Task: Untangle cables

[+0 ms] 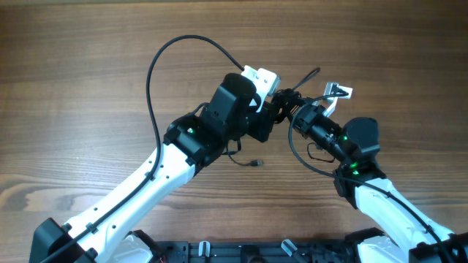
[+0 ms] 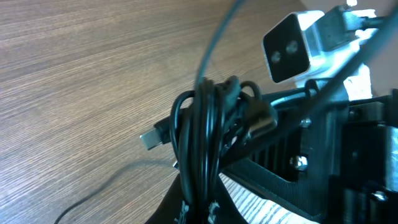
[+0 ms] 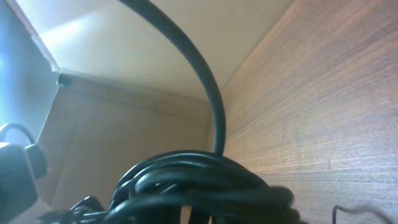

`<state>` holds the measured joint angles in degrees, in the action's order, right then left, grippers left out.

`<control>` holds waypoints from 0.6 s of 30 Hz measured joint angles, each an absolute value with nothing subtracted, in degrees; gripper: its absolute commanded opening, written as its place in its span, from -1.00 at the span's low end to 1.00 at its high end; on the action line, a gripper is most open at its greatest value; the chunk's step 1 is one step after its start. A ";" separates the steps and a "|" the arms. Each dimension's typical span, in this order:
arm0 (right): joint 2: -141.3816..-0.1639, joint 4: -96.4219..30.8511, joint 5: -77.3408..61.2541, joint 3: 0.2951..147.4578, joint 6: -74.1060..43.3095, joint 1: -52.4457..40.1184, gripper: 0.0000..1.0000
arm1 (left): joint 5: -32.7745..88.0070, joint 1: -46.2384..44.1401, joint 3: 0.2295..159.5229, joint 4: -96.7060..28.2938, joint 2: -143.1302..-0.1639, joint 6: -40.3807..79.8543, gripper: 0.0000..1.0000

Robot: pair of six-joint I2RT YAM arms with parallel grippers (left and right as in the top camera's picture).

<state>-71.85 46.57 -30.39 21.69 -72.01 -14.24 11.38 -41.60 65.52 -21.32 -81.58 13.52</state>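
Cables point(image 2: 205, 143) are bunching in a tight black knot just ahead of the left gripper point(image 1: 276, 109), seemingly lifted off the table point(image 1: 73, 73). The right gripper point(image 1: 294, 109) is crowding in opposite the left gripper. The knot is hiding both pairs of fingers, so I cannot tell their grip. These strands are looking light, limp and slippery; the stiff silver plug point(image 2: 149, 138) jutting out is probably offering the surest hold.

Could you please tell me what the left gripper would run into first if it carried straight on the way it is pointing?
Beyond the bunched cables already at its tip, the left gripper would first meet the right gripper, though depth is unclear.
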 measured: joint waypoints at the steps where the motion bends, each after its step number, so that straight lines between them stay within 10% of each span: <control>1: -71.77 46.26 -30.11 21.69 -72.12 -14.37 -0.19 | 11.46 -41.63 65.52 -21.30 -81.58 13.39 -0.92; 6: -71.77 45.39 -30.06 21.67 -72.49 -14.46 0.33 | 11.51 -40.82 65.54 -21.15 -81.58 12.71 -0.92; 18: -71.83 42.13 -34.33 21.69 -56.42 -13.82 0.65 | 25.30 -22.61 65.54 -27.31 -81.49 14.13 -0.92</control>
